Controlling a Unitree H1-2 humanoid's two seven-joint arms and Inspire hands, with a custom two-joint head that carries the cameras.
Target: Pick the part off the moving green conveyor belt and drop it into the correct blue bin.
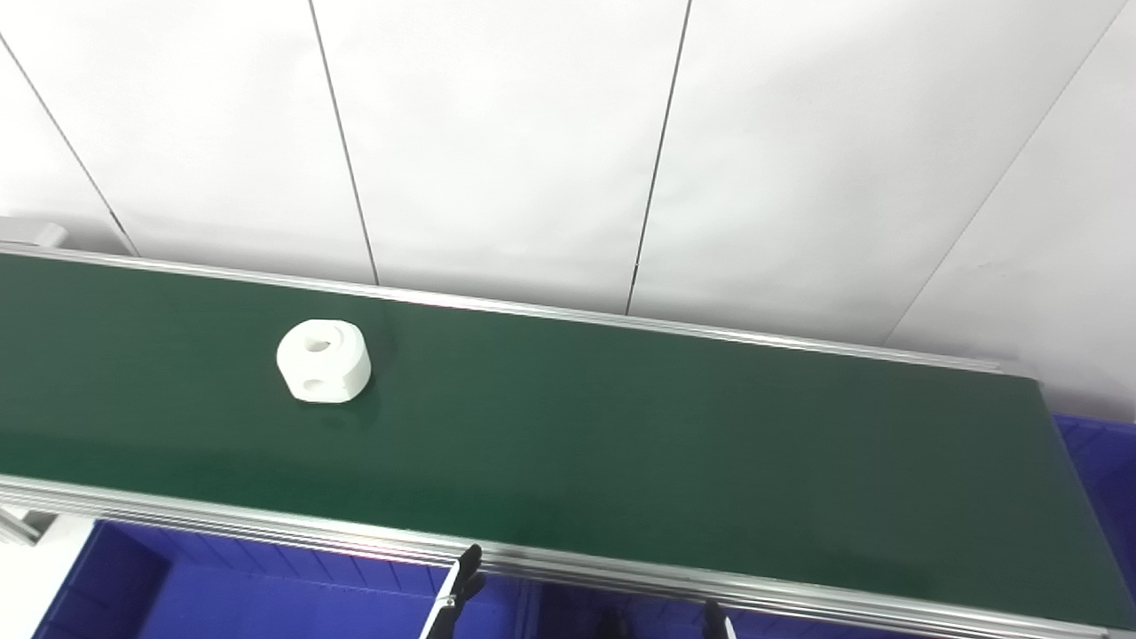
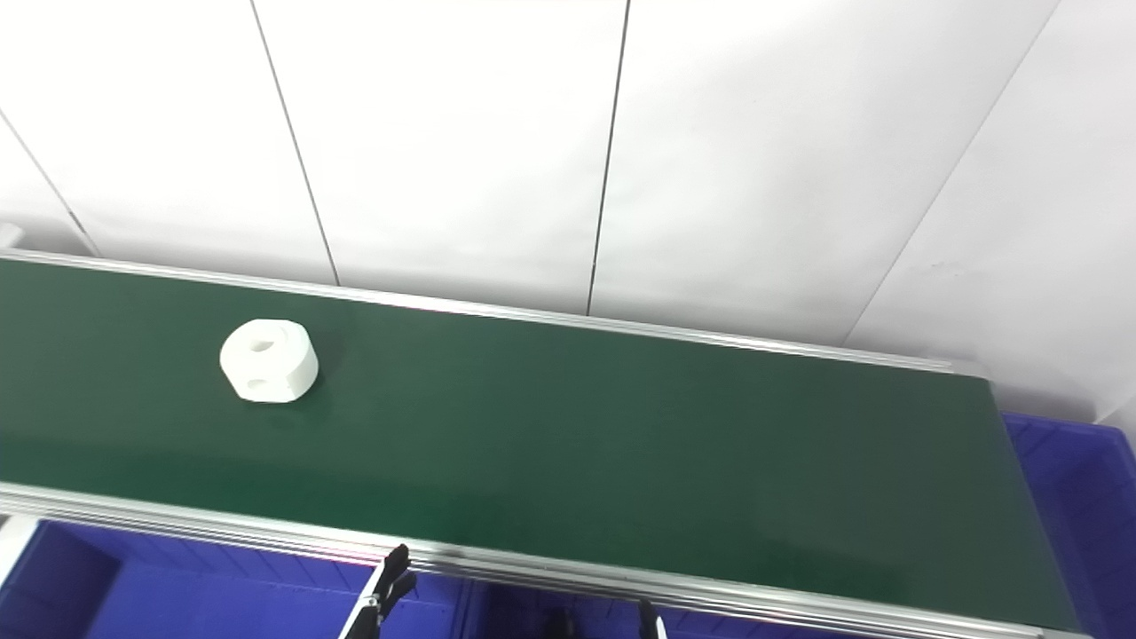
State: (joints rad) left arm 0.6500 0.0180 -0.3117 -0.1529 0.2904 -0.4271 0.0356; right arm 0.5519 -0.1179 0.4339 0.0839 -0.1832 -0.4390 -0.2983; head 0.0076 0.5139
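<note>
The white part (image 1: 323, 360) sits on the green conveyor belt (image 1: 621, 426), toward its left end and a little nearer the far rail than the near one, resting flat with a round hole facing up and another in its side. Nothing touches it. Of my left hand (image 1: 461, 577) I see only dark fingertips poking up at the bottom edge, just below the near rail (image 1: 266, 524); my right hand (image 1: 714, 617) shows even less. I cannot tell whether either is spread or curled.

The step in hand, as I judge it, is the reach. The belt moves, so I should aim ahead of the part along its travel, not where it lies now. I want to lift clear over the near rail, come down from above with my fingers spread wide, and close across the rounded sides, not over the holes. The blue bins (image 1: 266, 595) lie below the near rail and another (image 1: 1100, 461) beyond the right end; which is correct I cannot say from here.
</note>
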